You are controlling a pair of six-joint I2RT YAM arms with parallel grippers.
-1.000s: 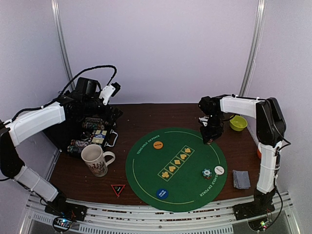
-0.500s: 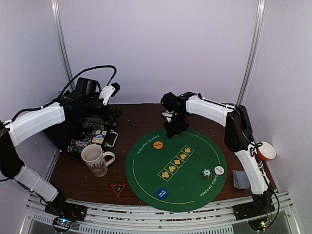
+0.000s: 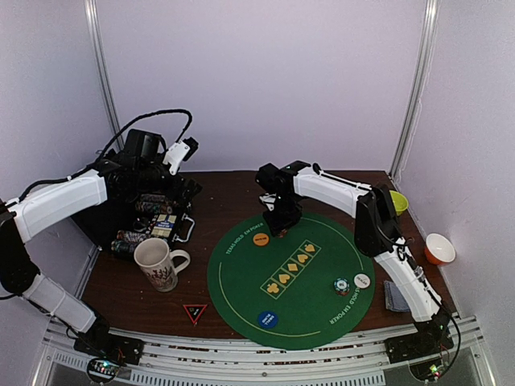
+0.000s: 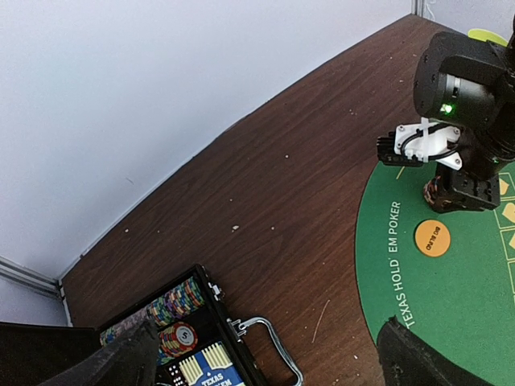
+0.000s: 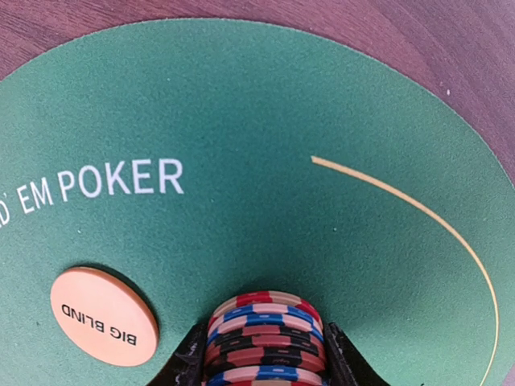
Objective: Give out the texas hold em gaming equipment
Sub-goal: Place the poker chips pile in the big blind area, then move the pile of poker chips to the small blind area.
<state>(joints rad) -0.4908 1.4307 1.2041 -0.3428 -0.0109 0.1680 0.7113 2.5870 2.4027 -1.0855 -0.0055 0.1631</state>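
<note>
Red-blue-black chip stack (image 5: 265, 331) is sitting clamped in my right claw (image 3: 281, 224) over the green mat (image 3: 322, 310); orange Big Blind button (image 5: 103, 315) is lying just beside it, left-arm side. Left claw (image 4: 269, 362) is hanging spread apart, well away.

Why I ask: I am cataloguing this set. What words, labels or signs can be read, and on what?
"TEXAS HOLD' EM POKER": white print on the green mat.
"BIG BLIND": on the orange button.
"TEXAS": on the blue box, the rest cut off.
Blue button, white button, red triangle: print too small to read.
Chip stack in the right hand: no lettering visible.
</note>
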